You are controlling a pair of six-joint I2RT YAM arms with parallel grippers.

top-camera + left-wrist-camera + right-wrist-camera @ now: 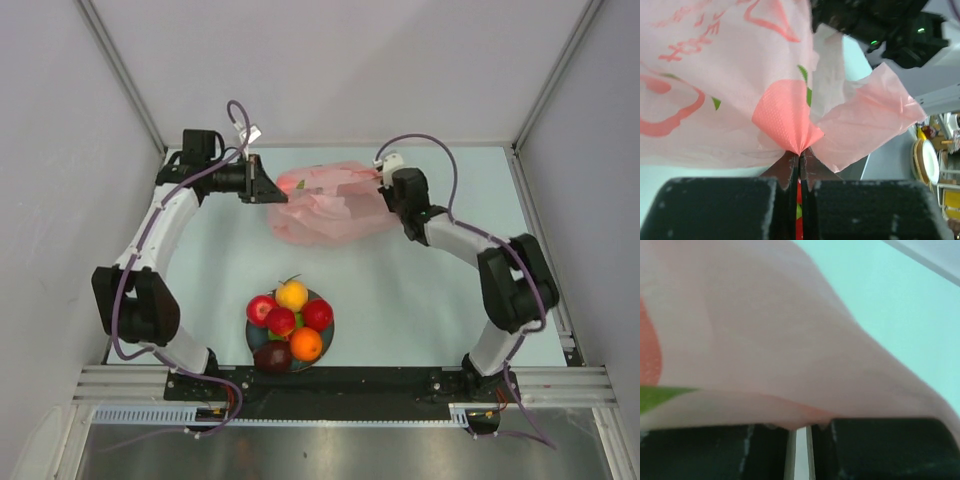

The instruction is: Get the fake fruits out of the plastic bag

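Fruit sat well away from the plastic bag [325, 205] when I checked the overhead view: the fake fruits [291, 325] were heaped on a dark plate [329, 343] at the near middle of the table [420, 300], between the two arm bases. I counted three red pieces, a yellow-orange one [292, 295] at the far side, an orange one [306, 343] and a dark maroon one [272, 356] nearest me. The bag hung crumpled toward the far side, stretched between both arms. The left gripper [268, 186] had its jaws pressed tight together on the bag's left edge; in its wrist view I saw the pink film fan out from the pinch. The right gripper [384, 192] met the bag's right end, and its wrist view showed the jaws drawn almost together on the film, only a thin slit between them. I could not tell whether anything lay inside the bag.
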